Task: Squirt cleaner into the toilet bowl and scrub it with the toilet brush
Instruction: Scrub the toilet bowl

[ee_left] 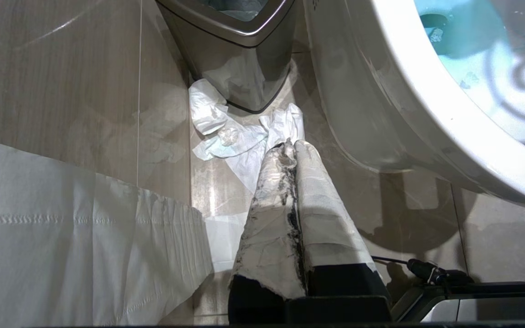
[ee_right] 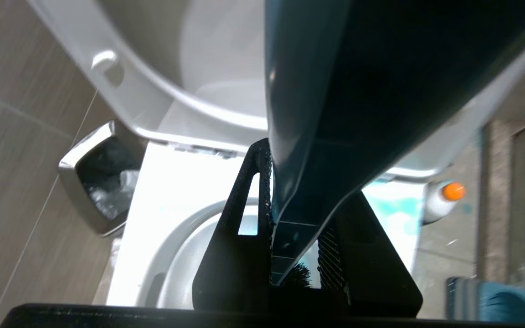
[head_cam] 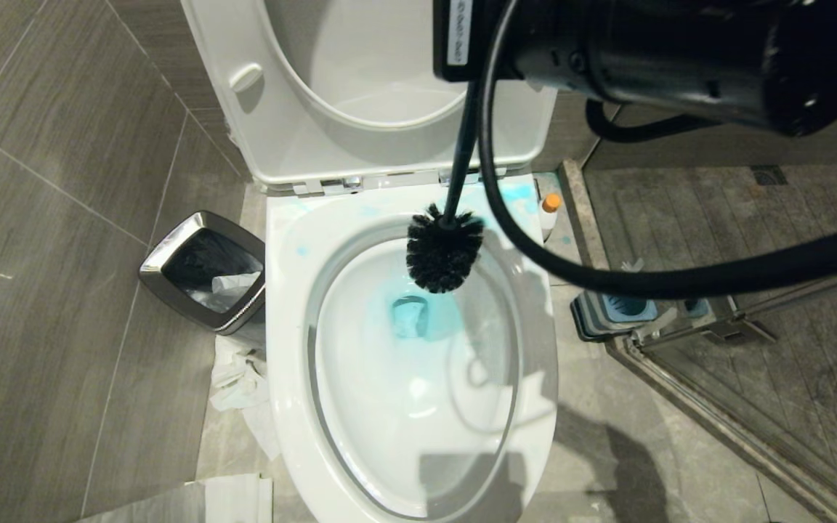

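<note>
The white toilet bowl (head_cam: 288, 327) stands with seat and lid raised, and turquoise liquid pools at its drain (head_cam: 413, 314). The toilet brush (head_cam: 444, 250) hangs with its black bristle head over the bowl's back rim, above the water. My right gripper (ee_right: 308, 182) is shut on the brush's thick dark blue-grey handle (ee_right: 299, 136), above the bowl. The cleaner (head_cam: 549, 211), a white bottle with an orange cap, stands on the floor right of the bowl's back (ee_right: 440, 202). My left gripper (ee_left: 295, 145) is parked low, left of the bowl (ee_left: 408, 100), shut and empty.
A steel-rimmed bin (head_cam: 204, 272) stands left of the toilet, with crumpled tissue (head_cam: 240, 378) on the floor beside it. The blue-and-grey brush holder (head_cam: 618, 312) sits at the right by the shower door frame (head_cam: 716, 428). A black cable (head_cam: 607, 280) loops over the bowl's right side.
</note>
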Available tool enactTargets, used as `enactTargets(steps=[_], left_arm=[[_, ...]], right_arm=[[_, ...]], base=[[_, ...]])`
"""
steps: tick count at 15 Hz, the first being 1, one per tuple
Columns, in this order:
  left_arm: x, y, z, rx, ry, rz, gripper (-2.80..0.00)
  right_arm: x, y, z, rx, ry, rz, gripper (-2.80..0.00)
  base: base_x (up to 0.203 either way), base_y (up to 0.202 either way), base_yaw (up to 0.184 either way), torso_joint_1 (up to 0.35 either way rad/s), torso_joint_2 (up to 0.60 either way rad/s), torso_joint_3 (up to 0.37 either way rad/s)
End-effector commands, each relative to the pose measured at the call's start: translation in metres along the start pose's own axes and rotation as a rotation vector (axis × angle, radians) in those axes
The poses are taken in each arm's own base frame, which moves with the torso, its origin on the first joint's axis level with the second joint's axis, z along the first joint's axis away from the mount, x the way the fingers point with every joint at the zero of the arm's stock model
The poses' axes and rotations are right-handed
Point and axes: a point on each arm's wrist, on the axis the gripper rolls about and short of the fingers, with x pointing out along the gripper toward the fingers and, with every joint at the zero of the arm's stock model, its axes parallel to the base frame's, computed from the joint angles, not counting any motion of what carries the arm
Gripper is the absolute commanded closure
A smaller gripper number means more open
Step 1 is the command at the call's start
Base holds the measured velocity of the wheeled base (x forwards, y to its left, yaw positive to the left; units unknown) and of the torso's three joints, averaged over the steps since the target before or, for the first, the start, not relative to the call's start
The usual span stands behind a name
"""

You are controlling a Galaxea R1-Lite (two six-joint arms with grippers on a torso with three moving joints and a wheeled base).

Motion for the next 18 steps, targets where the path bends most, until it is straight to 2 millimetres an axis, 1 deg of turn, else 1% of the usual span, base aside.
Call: enactTargets(steps=[1, 2, 5, 7, 9, 12, 16, 17, 18], left_arm=[[0.000, 0.000, 0.000, 0.000, 0.002, 0.000, 0.00], [0.000, 0.000, 0.000, 0.000, 0.002, 0.000, 0.00], [0.000, 0.000, 0.000, 0.000, 0.002, 0.000, 0.00], [0.000, 0.000, 0.000, 0.000, 0.002, 0.000, 0.00], [0.000, 0.000, 0.000, 0.000, 0.002, 0.001, 0.00], [0.000, 0.000, 0.000, 0.000, 0.002, 0.000, 0.00], [0.000, 0.000, 0.000, 0.000, 0.002, 0.001, 0.00], [0.000, 0.000, 0.000, 0.000, 0.002, 0.001, 0.00], [0.000, 0.000, 0.000, 0.000, 0.002, 0.000, 0.00]], right_arm=[[0.022, 0.023, -0.035, -0.034, 0.072, 0.003, 0.00], [0.032, 0.028, -0.048, -0.031, 0.096, -0.006, 0.00], [0.064, 0.032, -0.083, -0.036, 0.133, -0.054, 0.00], [0.090, 0.026, -0.107, -0.039, 0.134, -0.102, 0.00], [0.108, 0.023, -0.126, -0.036, 0.130, -0.132, 0.00], [0.128, 0.031, -0.158, -0.047, 0.143, -0.131, 0.00], [0.147, 0.043, -0.203, -0.085, 0.160, -0.131, 0.00], [0.152, 0.041, -0.210, -0.088, 0.142, -0.141, 0.00], [0.155, 0.040, -0.210, -0.094, 0.126, -0.148, 0.00]], base=[[0.000, 0.000, 0.000, 0.000, 0.00, 0.000], [0.000, 0.000, 0.000, 0.000, 0.00, 0.000], [0.000, 0.000, 0.000, 0.000, 0.00, 0.000], [0.000, 0.000, 0.000, 0.000, 0.00, 0.000], [0.000, 0.000, 0.000, 0.000, 0.00, 0.000], [0.000, 0.000, 0.000, 0.000, 0.00, 0.000], [0.000, 0.000, 0.000, 0.000, 0.00, 0.000], [0.000, 0.000, 0.000, 0.000, 0.00, 0.000], [0.000, 0.000, 0.000, 0.000, 0.00, 0.000]])
